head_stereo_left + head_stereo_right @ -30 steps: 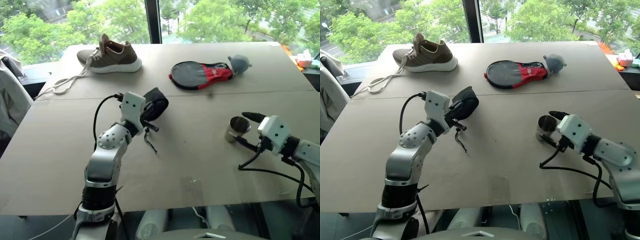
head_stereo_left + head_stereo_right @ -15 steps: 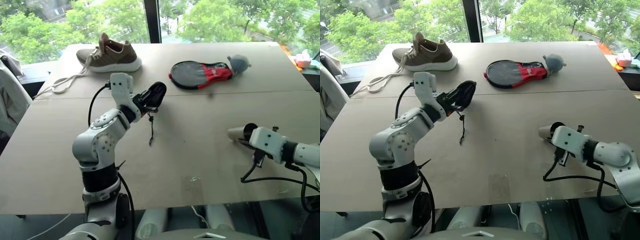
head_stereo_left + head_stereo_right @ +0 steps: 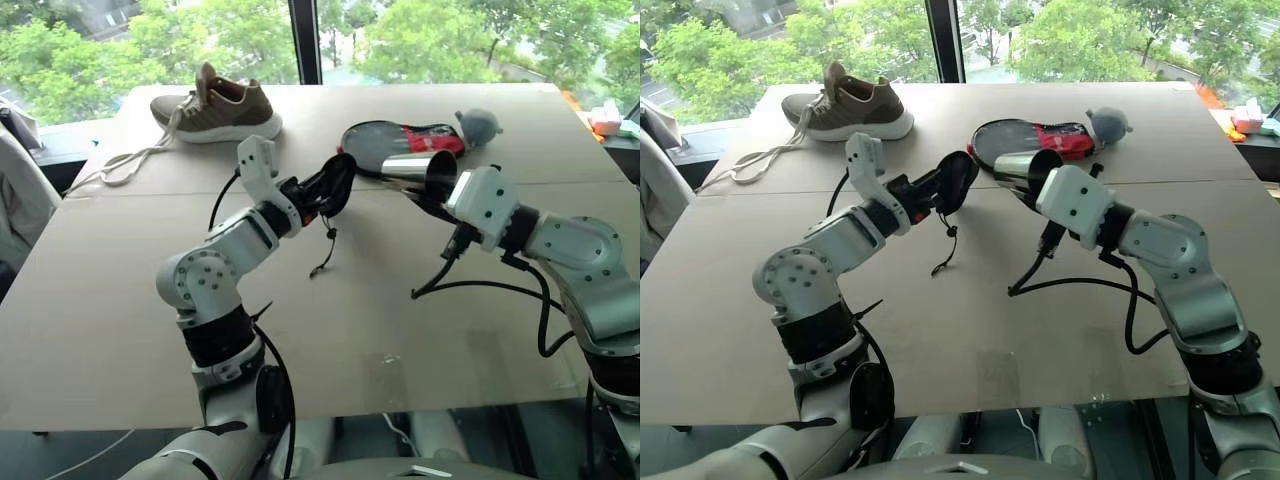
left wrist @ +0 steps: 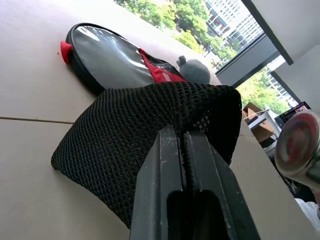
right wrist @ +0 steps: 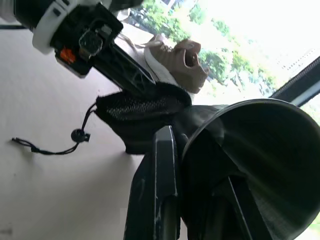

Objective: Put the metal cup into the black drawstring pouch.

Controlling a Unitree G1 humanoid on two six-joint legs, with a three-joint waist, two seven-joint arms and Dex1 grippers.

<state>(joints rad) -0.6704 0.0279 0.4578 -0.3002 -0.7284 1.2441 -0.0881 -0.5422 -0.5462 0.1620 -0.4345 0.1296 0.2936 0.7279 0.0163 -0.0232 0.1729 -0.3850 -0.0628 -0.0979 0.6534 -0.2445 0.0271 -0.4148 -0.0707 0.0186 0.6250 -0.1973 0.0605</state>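
Tabletop (image 3: 120, 300) items carry no legible writing.

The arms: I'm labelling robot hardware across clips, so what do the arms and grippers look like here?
Both arms are silver-grey with rounded joint housings and black bands at the joints. Each wrist carries a boxy white module, and a loose black cable loops from it back along the forearm. The left gripper and right gripper each have two slim black fingers. The left wrist module shows a small orange mark in the right wrist view.

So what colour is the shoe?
Brown with a white sole; the shoe shows best in the left eye view.
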